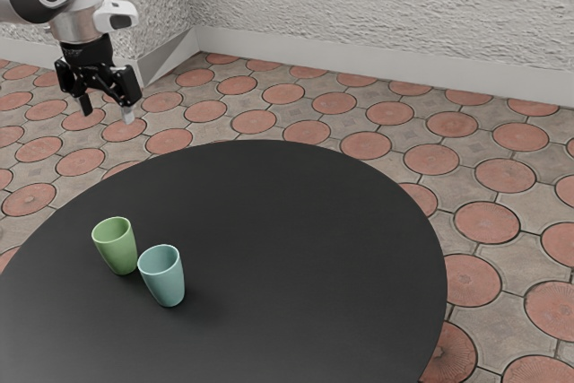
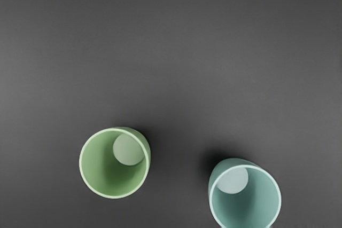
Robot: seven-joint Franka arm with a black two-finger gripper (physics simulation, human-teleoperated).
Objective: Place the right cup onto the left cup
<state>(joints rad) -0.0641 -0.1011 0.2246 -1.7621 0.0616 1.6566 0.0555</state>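
Holds the pincer (image 1: 108,111) spread, well above the upright green cup (image 1: 117,248) and teal cup (image 1: 167,281) on the black table (image 1: 296,239).

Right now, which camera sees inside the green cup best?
The wrist view: it looks down into the green cup, right to its round bottom. The exterior view shows mostly its outside, with some inner wall.
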